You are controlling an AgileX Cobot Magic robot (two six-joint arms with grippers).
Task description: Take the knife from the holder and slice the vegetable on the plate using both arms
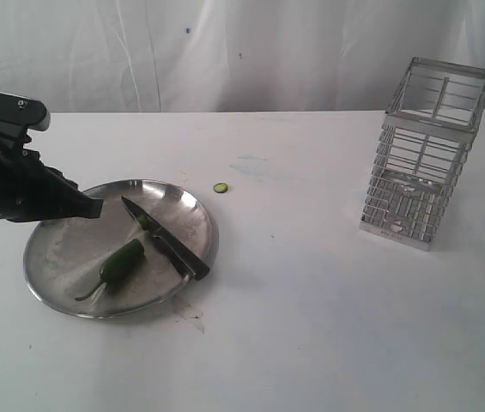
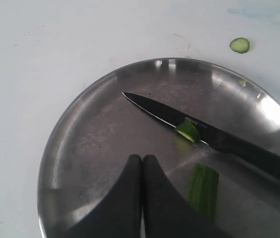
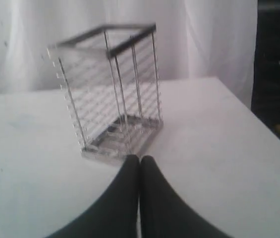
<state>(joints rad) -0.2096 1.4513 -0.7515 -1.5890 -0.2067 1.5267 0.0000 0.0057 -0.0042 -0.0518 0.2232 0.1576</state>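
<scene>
1. Lying across the plate, the knife has its dark blade pointing toward the plate's far side and its black handle reaching the near-right rim.
2. The chili rests inside the plate, just beside the knife on its left, cut end toward the blade and thin stem curling toward the plate's near edge.
3. A small cut piece of chili sits against the blade, seen in the left wrist view, just beyond the chili's cut end.
4. A green slice lies on the white worktop, just past the plate's far rim.
5. The left gripper hangs over the plate's left part, apart from the knife and chili; its jaws are pressed together and grip nothing.
6. The holder stands upright on the worktop well to the right of the plate, and nothing shows inside it.
7. The right gripper points at the holder's base, jaws pressed together, pinching nothing; it does not appear in the exterior view.
</scene>
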